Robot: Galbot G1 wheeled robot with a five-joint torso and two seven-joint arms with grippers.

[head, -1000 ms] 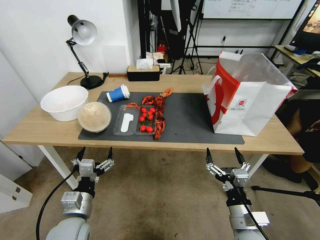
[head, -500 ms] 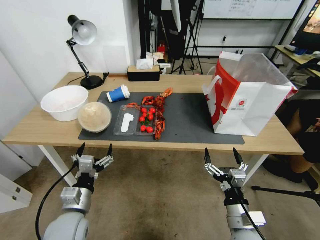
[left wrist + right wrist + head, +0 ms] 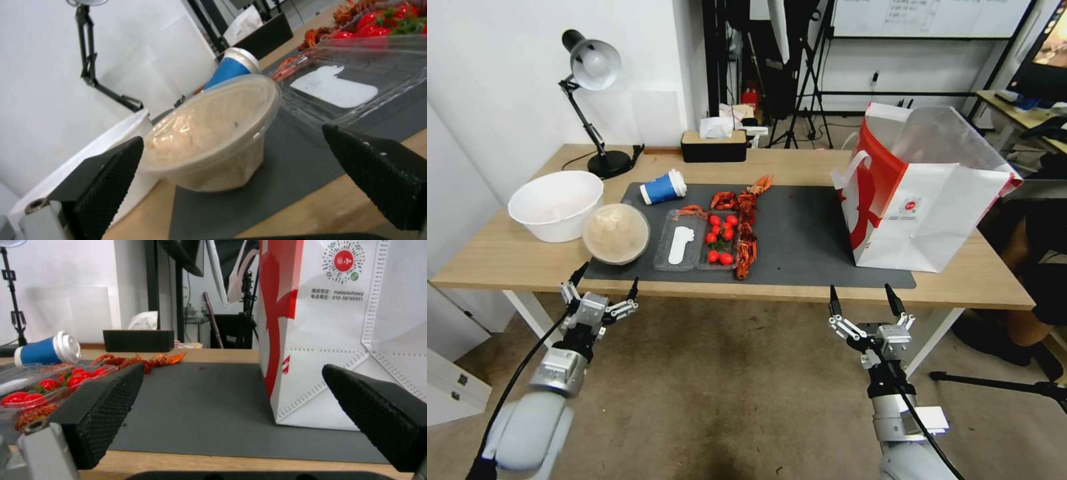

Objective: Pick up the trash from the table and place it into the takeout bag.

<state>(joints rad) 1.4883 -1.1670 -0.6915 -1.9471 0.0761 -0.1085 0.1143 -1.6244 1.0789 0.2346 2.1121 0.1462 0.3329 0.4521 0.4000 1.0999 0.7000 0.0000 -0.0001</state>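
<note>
Grippers, two, both released with fingers spread wide and holding nothing. Left gripper (image 3: 603, 289) hangs just off the near edge of the table (image 3: 514, 257), close to its near-left end, fingers aimed across the edge at the round tub (image 3: 616, 233); in the left wrist view the tub (image 3: 213, 133) sits framed between the two fingers, so it lies straight ahead of this gripper and near. Right gripper (image 3: 862, 302) waits off the same near edge farther toward the right end, facing the takeout bag (image 3: 920, 193). Tub: round, beige-filled, upright, no long axis to align with; stands at the near-left corner of the dark mat (image 3: 807, 227), just beside the big white bowl (image 3: 554, 203), which lies off the mat toward the left end. Blue cup (image 3: 662, 187): on its side near the far-left corner of the mat, white lid pointing toward the bag. Clear tray (image 3: 679, 248) with tomatoes: mid-mat, just beside the tub; red shells (image 3: 745, 223) run along its bag-ward side. Takeout bag: upright, mouth open, at the right end of the mat, well apart from the tub. Judgement: left arm is plainly the nearer to the tub, and a straight reach forward over the edge would bring its fingers either side of it.
</note>
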